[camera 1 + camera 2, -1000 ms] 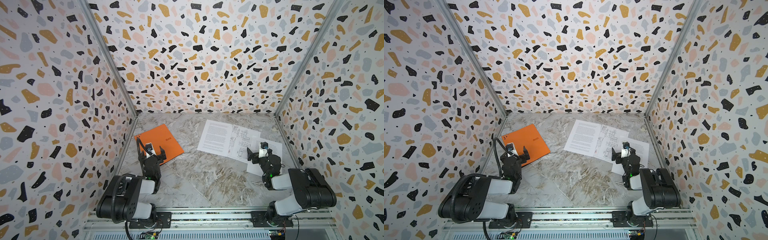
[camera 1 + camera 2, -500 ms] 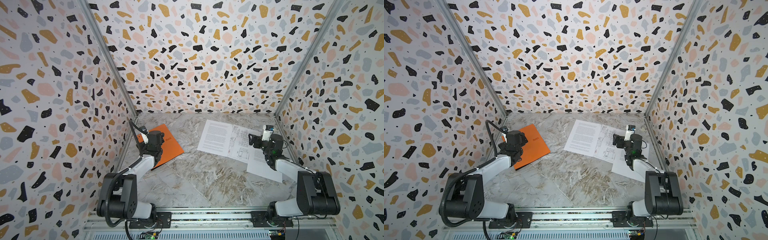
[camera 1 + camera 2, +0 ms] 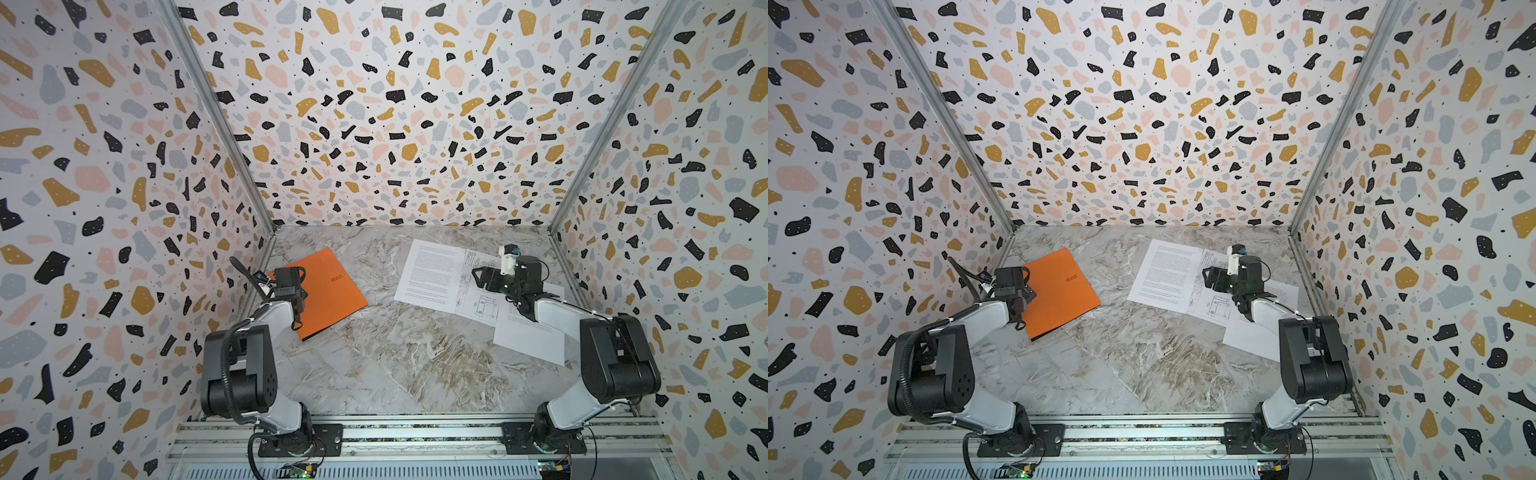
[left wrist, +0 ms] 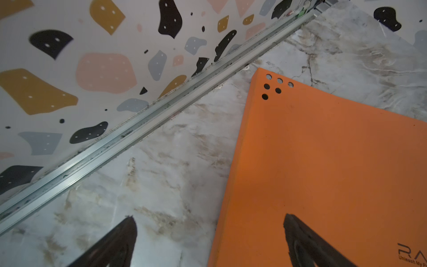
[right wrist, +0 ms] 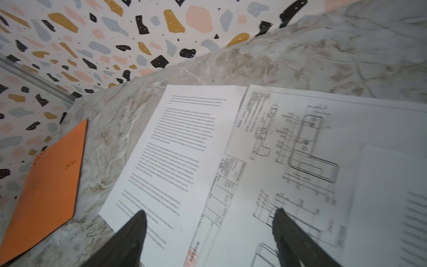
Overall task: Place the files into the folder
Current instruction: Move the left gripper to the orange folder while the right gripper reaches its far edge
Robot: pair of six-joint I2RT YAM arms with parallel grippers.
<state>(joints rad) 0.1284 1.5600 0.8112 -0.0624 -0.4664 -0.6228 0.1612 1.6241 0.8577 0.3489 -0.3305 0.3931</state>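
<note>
The left pincer (image 4: 209,216) is spread wide and empty, straddling one edge of the closed orange folder (image 4: 323,161), with one finger over the cover and the other over bare tabletop (image 4: 161,180). The right pincer (image 5: 211,210), also spread and empty, hovers over the overlapping text sheet (image 5: 180,150) and drawing sheet (image 5: 288,150), with a third sheet (image 5: 392,185) beside them. The step in hand is probably opening the cover: come in low, catch only the top flap, and lift slowly so the folder doesn't slide.

A robotics lab test cell: flat wall panels printed with terrazzo blotches (image 3: 395,124) stand in bare aluminium corner posts (image 3: 219,120) around a grey marble-patterned counter (image 3: 395,365) — and two black-and-white robot arms (image 3: 239,365) are bolted to a slotted aluminium rail (image 3: 415,432) at the counter's front edge.
</note>
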